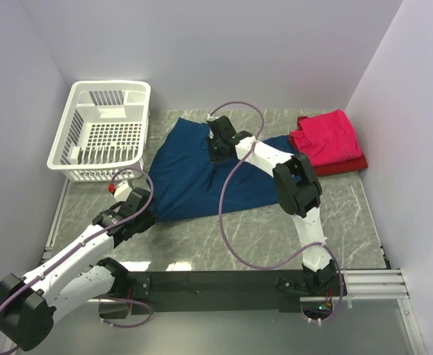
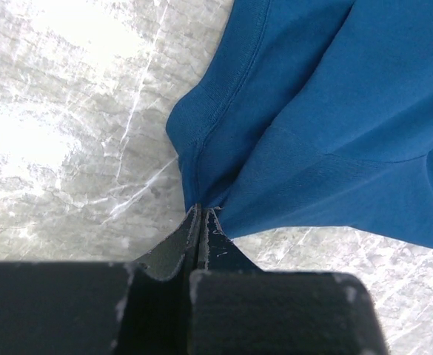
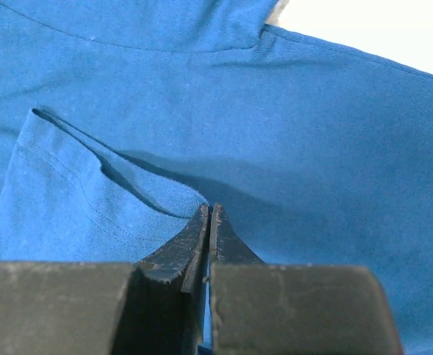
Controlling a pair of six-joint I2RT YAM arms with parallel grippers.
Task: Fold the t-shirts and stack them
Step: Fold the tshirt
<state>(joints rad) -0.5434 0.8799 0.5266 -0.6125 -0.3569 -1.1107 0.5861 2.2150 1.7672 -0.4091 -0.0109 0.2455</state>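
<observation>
Pinching the navy t-shirt (image 1: 190, 181) at a corner and in the middle, both arms have their jaws pressed together on cloth. The left gripper (image 2: 201, 216) holds the corner just nearside of the basket (image 1: 62, 148), and the right gripper (image 3: 209, 214) holds a fold in the middle of the shirt, further from the basket. The shirt's length runs left to right, past the right gripper. The folded red t-shirts (image 1: 331, 140) lie beyond, farthest from the basket.
</observation>
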